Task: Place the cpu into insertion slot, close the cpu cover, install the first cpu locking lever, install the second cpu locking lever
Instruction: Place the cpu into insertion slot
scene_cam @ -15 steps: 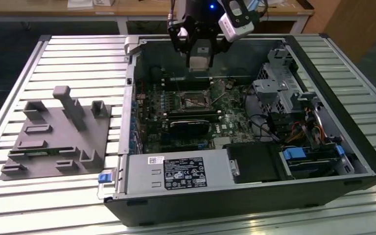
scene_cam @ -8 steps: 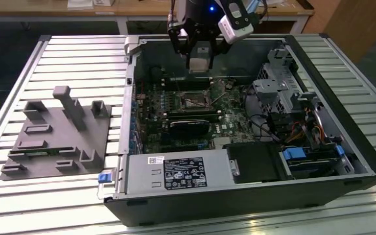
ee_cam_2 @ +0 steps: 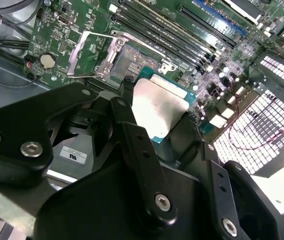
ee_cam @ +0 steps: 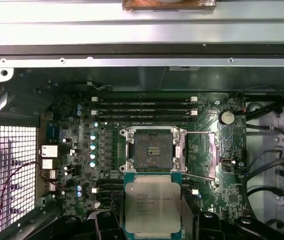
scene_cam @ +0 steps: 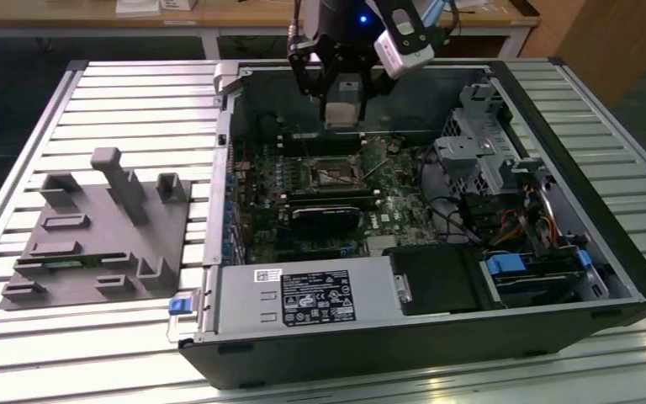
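An open computer case [scene_cam: 413, 358] lies on a slatted table [scene_cam: 132, 93]. A grey fixture [scene_cam: 98, 244] stands near the table's edge at the exterior view's left.

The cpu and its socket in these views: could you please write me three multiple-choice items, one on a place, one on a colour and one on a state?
1. Where is the cpu?
A) clamped in the gripper, apart from the insertion slot
B) seated in that slot
C) on the grey fixture beside the case

2. What colour is the circuit board around the insertion slot?
A) red
B) green
C) white

3. How does the cpu cover stand?
A) shut over the slot
B) swung open, the slot bare
C) lying on the power supply

Answers:
1 A: the gripper clamps its edges in the second wrist view.
2 B: the board shows green in both wrist views.
3 B: the frame tilts up beside the bare socket.
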Robot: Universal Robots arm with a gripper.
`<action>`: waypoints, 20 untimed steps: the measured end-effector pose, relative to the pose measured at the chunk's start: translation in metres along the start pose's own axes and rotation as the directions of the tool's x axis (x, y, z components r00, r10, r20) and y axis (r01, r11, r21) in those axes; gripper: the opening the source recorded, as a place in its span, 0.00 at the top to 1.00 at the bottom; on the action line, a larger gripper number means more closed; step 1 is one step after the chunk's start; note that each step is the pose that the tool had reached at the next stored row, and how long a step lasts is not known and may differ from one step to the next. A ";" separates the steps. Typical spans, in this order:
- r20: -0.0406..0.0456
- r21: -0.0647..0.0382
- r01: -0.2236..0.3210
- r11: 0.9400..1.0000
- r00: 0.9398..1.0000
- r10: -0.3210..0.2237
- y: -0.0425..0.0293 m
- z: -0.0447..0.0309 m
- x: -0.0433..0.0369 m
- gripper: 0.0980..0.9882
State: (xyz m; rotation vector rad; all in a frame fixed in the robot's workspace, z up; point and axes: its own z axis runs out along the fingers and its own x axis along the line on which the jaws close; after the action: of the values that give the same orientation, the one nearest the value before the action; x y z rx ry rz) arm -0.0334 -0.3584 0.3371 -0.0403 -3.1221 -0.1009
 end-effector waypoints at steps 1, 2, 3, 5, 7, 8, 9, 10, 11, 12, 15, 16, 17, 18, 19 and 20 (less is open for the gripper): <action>0.000 0.000 0.000 1.000 1.000 0.000 0.0000 0.0005 0.0000 0.50; 0.000 0.001 0.000 1.000 1.000 0.000 -0.0001 0.0011 0.0000 0.50; 0.000 0.001 0.000 1.000 1.000 0.000 -0.0001 0.0016 0.0000 0.50; 0.000 0.002 0.000 1.000 1.000 0.000 -0.0002 0.0027 0.0000 0.50; 0.000 0.003 0.000 1.000 1.000 0.000 -0.0002 0.0038 -0.0001 0.50; 0.000 0.004 0.000 1.000 1.000 0.000 -0.0003 0.0042 -0.0001 0.50; 0.000 0.004 0.000 1.000 1.000 0.000 -0.0003 0.0047 -0.0001 0.50; 0.000 0.005 0.000 1.000 1.000 0.000 -0.0003 0.0052 -0.0001 0.50; 0.000 0.005 0.000 1.000 1.000 0.000 -0.0004 0.0057 -0.0001 0.50; 0.000 0.006 0.000 1.000 1.000 0.000 -0.0004 0.0062 -0.0001 0.50; 0.000 0.007 0.000 1.000 1.000 0.000 -0.0005 0.0077 -0.0001 0.50; 0.000 0.007 0.000 1.000 1.000 0.000 -0.0005 0.0082 -0.0001 0.50; 0.000 0.008 0.000 1.000 1.000 0.000 -0.0005 0.0086 -0.0002 0.50; 0.000 0.008 0.000 1.000 1.000 0.000 -0.0006 0.0091 -0.0002 0.50; 0.000 0.009 0.000 1.000 1.000 0.000 -0.0006 0.0096 -0.0002 0.50; 0.000 0.009 0.000 1.000 1.000 0.000 -0.0006 0.0100 -0.0002 0.50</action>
State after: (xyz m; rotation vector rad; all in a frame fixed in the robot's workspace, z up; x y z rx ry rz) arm -0.0334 -0.3584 0.3271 -0.0405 -3.1226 -0.0866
